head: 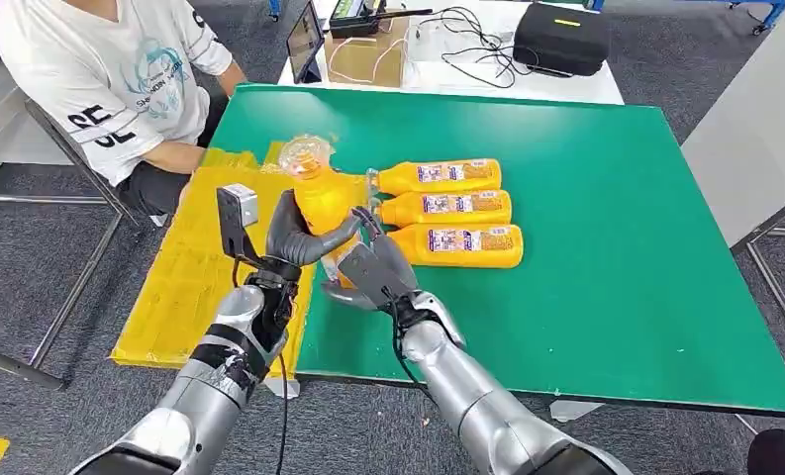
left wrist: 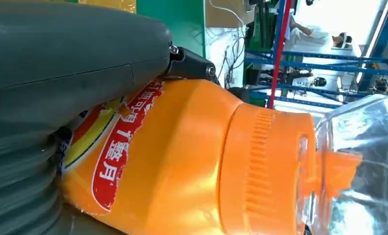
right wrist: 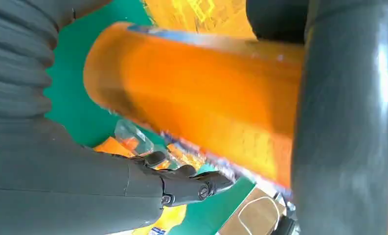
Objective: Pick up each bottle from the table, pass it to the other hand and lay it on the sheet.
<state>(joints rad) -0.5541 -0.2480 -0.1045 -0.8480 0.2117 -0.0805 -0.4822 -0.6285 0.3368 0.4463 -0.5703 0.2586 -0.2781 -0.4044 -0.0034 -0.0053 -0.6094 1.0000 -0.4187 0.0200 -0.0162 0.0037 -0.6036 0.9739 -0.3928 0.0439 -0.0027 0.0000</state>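
Note:
My left hand (head: 299,236) grips an orange bottle (head: 321,198) around its body and holds it nearly upright above the seam between the yellow sheet (head: 185,287) and the green table (head: 586,198), clear cap up. The left wrist view has the bottle's label and shoulder (left wrist: 192,161) under my left hand (left wrist: 59,73). My right hand (head: 373,269) is just below and right of the bottle's base, fingers spread. In the right wrist view its thumb (right wrist: 133,191) stands apart from the bottle (right wrist: 196,98). Three more orange bottles (head: 447,208) lie side by side on the table.
A person in a white shirt (head: 121,69) sits at the table's far left corner, beside the sheet. A white table with a laptop, cables and a black case (head: 561,38) stands behind. The green table's right half is bare.

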